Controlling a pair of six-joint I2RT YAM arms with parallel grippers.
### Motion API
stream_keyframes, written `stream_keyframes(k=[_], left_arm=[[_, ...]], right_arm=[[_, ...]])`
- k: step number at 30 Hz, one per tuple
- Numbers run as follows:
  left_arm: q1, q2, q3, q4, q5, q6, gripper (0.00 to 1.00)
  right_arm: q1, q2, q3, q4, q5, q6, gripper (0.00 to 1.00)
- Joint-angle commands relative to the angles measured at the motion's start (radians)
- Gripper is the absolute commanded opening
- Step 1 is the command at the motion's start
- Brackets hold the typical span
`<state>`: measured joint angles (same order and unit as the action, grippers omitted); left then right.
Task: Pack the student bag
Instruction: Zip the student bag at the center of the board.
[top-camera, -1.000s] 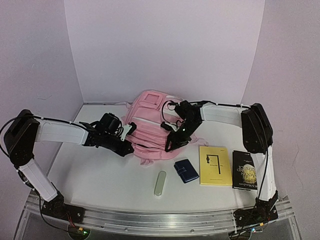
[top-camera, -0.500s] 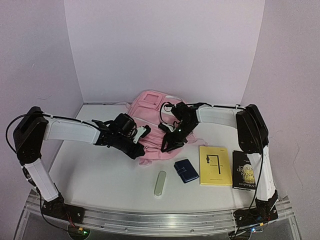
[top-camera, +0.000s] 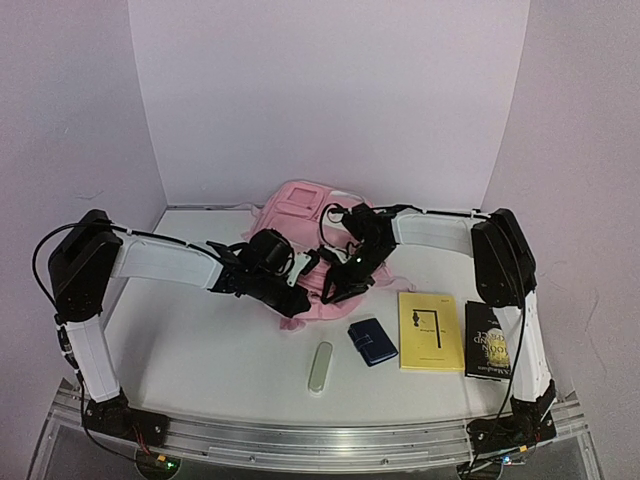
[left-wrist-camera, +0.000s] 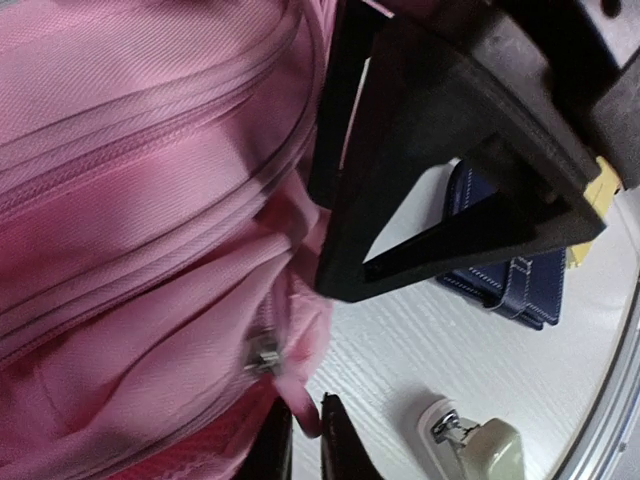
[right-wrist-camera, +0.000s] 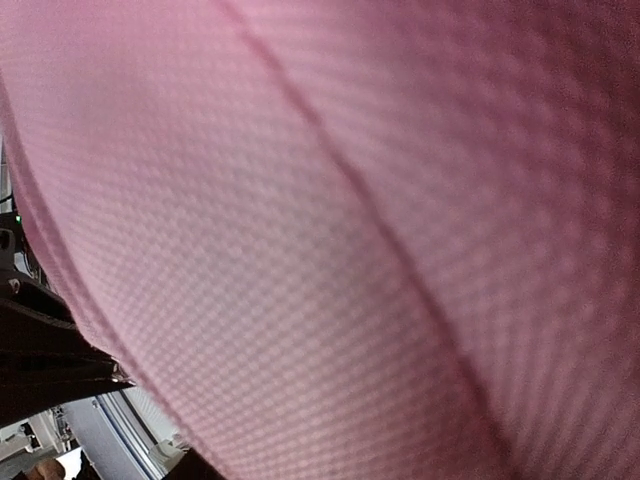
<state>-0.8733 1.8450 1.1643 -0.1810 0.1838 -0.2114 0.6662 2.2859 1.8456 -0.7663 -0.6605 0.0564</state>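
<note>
The pink student bag (top-camera: 298, 212) lies at the middle back of the table and fills the right wrist view (right-wrist-camera: 300, 200). My left gripper (top-camera: 300, 292) is at the bag's near edge. In the left wrist view (left-wrist-camera: 305, 445) its jaws are shut on the pink pull tab (left-wrist-camera: 297, 400) that hangs from a metal zip slider (left-wrist-camera: 262, 353). My right gripper (top-camera: 336, 286) presses on the bag's near right side, and one of its black fingers (left-wrist-camera: 450, 170) shows beside the fabric. Its own jaws are hidden, so I cannot tell whether they grip the cloth.
A blue wallet (top-camera: 372, 341) lies just in front of the bag. A yellow book (top-camera: 431, 331) and a black book (top-camera: 489, 340) lie to its right. A pale green oblong case (top-camera: 320, 367) sits near the front. White walls close in the back and sides.
My left gripper has slid rightward along the bag's near edge towards the right gripper, with the zip pull in it. The right gripper shifted slightly left and stays on the bag.
</note>
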Motion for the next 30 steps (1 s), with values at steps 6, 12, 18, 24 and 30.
stream_keyframes(k=[6, 12, 18, 24, 30], left_arm=[[-0.035, -0.059, 0.002, 0.123, 0.177, -0.01, 0.39], [-0.025, -0.187, -0.074, 0.144, 0.097, -0.024, 0.57], [0.052, -0.341, -0.142, 0.11, -0.09, -0.146, 0.72], [0.08, -0.453, -0.193, 0.071, -0.273, -0.228, 0.73], [0.084, -0.496, -0.22, 0.054, -0.318, -0.263, 0.73]], right_arm=[[-0.014, -0.219, -0.117, 0.089, 0.056, -0.085, 0.6], [-0.01, -0.28, -0.182, 0.093, 0.043, -0.105, 0.6], [0.071, -0.277, -0.18, 0.124, 0.152, -0.111, 0.55], [0.15, -0.239, -0.151, 0.153, 0.262, -0.115, 0.52], [0.182, -0.189, -0.134, 0.205, 0.347, -0.107, 0.47]])
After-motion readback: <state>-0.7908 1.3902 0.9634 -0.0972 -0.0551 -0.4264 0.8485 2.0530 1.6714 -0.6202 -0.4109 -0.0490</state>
